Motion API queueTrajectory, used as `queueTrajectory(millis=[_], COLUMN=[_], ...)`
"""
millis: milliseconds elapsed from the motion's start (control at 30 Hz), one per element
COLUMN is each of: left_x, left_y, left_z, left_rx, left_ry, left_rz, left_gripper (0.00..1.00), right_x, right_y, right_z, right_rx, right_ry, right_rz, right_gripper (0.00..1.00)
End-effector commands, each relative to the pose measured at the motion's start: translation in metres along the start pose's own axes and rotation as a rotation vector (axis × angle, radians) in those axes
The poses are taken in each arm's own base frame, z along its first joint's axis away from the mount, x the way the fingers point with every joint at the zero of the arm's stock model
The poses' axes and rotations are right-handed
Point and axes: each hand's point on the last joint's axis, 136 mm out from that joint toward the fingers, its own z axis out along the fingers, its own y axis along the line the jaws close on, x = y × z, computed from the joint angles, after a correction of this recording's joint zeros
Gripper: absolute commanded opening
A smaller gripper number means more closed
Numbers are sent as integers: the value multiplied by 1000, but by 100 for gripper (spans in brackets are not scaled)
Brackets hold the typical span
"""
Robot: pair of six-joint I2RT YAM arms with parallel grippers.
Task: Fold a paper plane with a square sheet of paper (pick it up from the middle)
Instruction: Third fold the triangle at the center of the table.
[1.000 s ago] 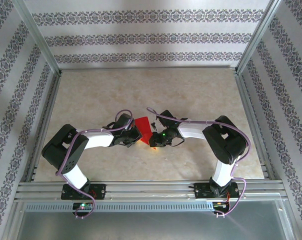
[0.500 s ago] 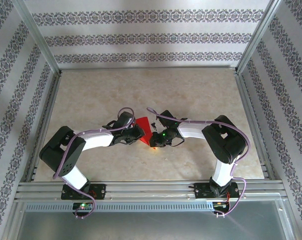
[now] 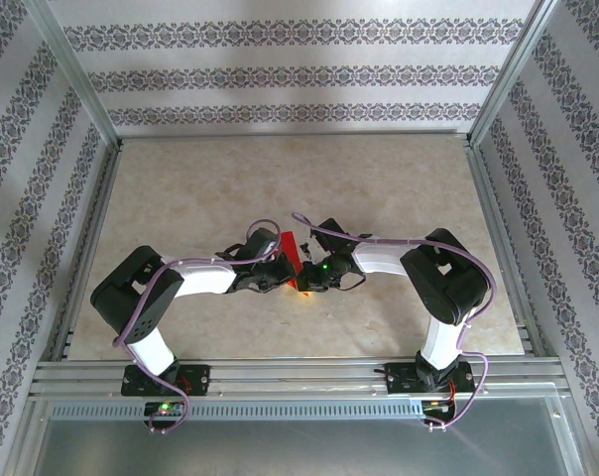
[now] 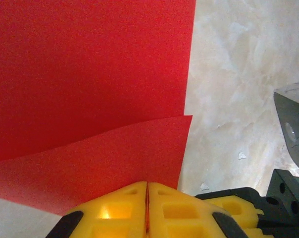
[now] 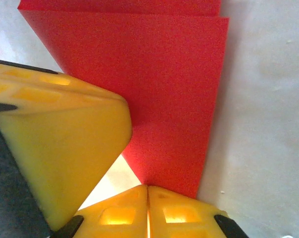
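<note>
The red sheet of paper (image 3: 292, 250) is folded over and lying nearly flat between the two wrists at the table's middle. In the left wrist view the red sheet of paper (image 4: 90, 89) spreads as two layers, and my left gripper (image 4: 147, 186) is shut on its near edge. The right wrist view has the red sheet of paper (image 5: 159, 84) narrowing down into my right gripper (image 5: 148, 189), shut on its lower corner. The left gripper's yellow fingers (image 5: 50, 144) stand close at the left there. From above, the left gripper (image 3: 280, 268) and right gripper (image 3: 304, 280) almost touch.
The beige marbled table (image 3: 280, 178) is bounded by aluminium rails (image 3: 280, 375) in front and patterned walls on the other sides. The right gripper's yellow and black body (image 4: 268, 203) sits at the lower right of the left wrist view.
The left arm has swung right toward the right gripper, closing over the sheet, so less red paper shows from above. The right arm has stayed in place.
</note>
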Motion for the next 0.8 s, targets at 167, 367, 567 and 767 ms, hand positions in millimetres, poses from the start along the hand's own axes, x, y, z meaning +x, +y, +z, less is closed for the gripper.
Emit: queueTrajectory(millis=[167, 367, 567, 767], left_x=[-6, -19, -34, -47], left_y=[33, 58, 81, 100], left_z=[-4, -15, -28, -44], left_rx=[-98, -136, -160, -166], left_ry=[-72, -118, -151, -189], left_rz=[-4, -30, -60, -85], left_gripper=[8, 8, 9, 9], right_x=[32, 40, 44, 45], right_y=[-49, -61, -69, -71], right_z=[15, 17, 19, 19], right_rx=[167, 205, 231, 235], right_ry=[89, 101, 103, 101], right_rz=[122, 163, 194, 203], right_gripper=[9, 9, 9, 10])
